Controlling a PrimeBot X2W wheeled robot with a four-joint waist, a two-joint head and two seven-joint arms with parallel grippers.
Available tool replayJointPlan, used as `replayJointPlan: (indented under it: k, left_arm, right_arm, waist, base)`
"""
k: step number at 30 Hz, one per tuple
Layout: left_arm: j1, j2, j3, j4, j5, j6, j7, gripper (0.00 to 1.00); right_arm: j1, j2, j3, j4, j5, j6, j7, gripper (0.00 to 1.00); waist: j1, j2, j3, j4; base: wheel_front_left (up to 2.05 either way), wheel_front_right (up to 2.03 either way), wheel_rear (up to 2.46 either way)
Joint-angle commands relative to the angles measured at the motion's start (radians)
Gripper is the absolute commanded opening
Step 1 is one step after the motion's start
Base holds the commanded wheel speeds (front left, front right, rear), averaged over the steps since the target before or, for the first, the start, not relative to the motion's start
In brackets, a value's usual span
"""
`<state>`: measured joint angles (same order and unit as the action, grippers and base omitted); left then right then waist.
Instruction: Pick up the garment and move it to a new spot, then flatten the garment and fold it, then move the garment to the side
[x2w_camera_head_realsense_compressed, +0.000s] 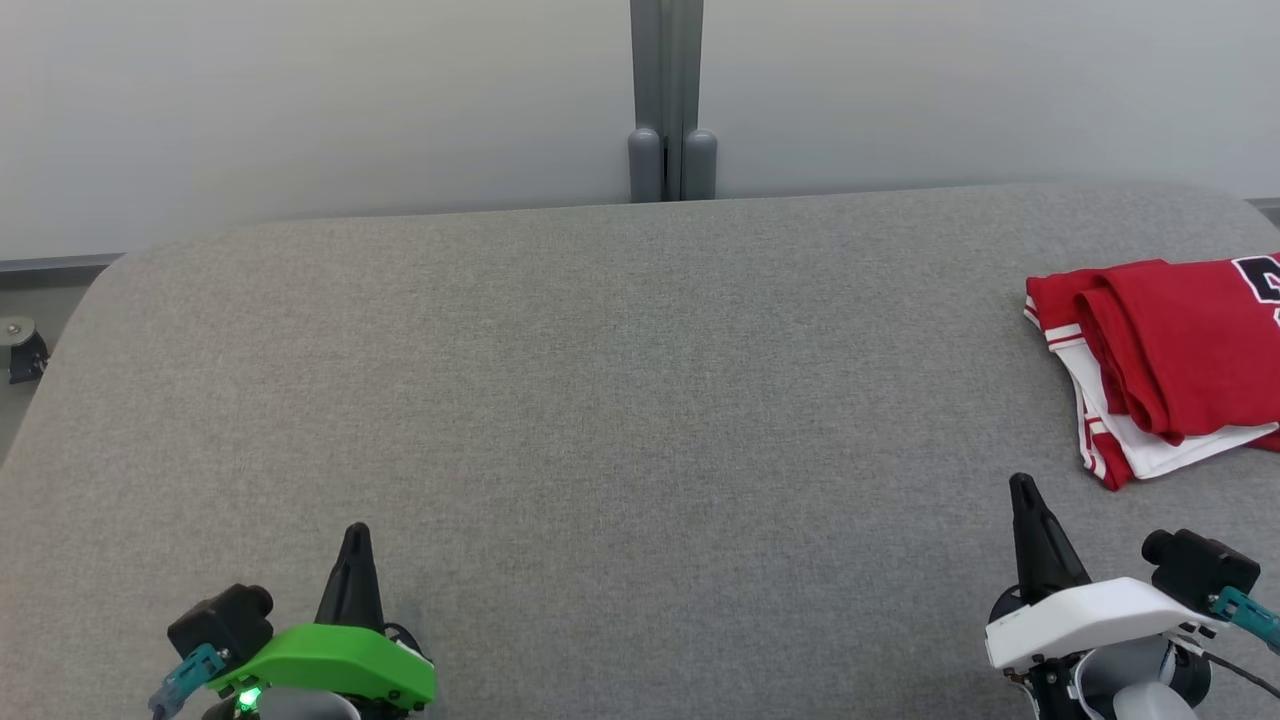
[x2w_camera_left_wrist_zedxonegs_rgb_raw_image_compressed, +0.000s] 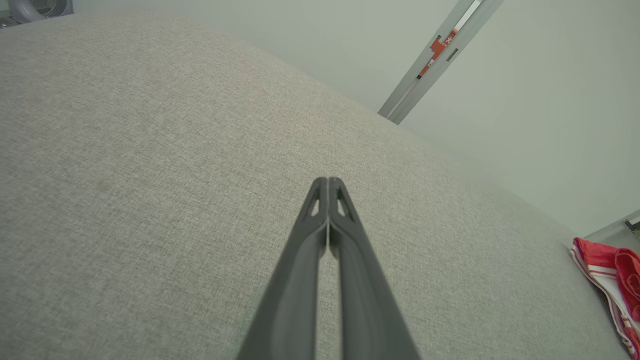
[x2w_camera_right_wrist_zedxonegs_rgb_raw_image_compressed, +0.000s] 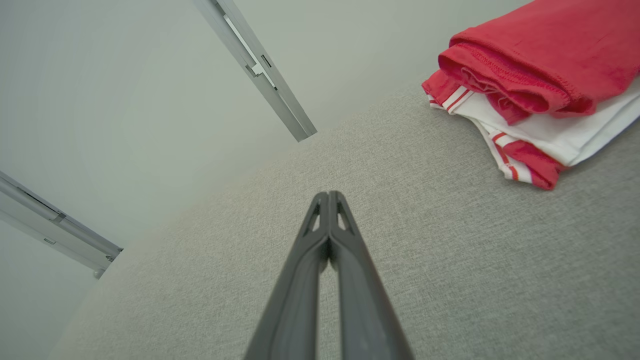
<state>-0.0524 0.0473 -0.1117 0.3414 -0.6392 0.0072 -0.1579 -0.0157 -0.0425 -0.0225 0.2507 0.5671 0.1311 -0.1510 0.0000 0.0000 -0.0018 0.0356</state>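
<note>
Left gripper, right gripper: fingers clenched, empty. Garment lies at the bench right edge. You spread the right fingers first, then pinch every layer.

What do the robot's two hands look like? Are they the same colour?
Not quite. The left gripper wears a bright green cover with a small green light; the right gripper wears a white cover with a thin black cable. Each has long, dark, pointed fingers, a black camera block and a teal plug.
</note>
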Motion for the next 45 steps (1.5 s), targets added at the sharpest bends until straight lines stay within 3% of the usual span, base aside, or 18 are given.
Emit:
replayJointPlan:
  k: [1, 45]
  left_arm:
    - [-0.026, 0.002, 0.013, -0.019, -0.041, -0.01, 0.009, 0.0]
    - [-0.049, 0.003, 0.13, -0.064, -0.544, -0.081, 0.152, 0.0]
  right_arm:
    - [-0.03, -0.004, -0.006, -0.015, 0.043, 0.0, 0.008, 0.0]
    - [-0.067, -0.007, -0.053, -0.012, 0.584, 0.0, 0.148, 0.0]
  waist:
    - [0.0, 0.0, 0.0, -0.001]
    - [0.0, 0.0, 0.002, -0.015]
  base:
    - [0.0, 0.0, 0.0]
    - [0.0, 0.0, 0.0]
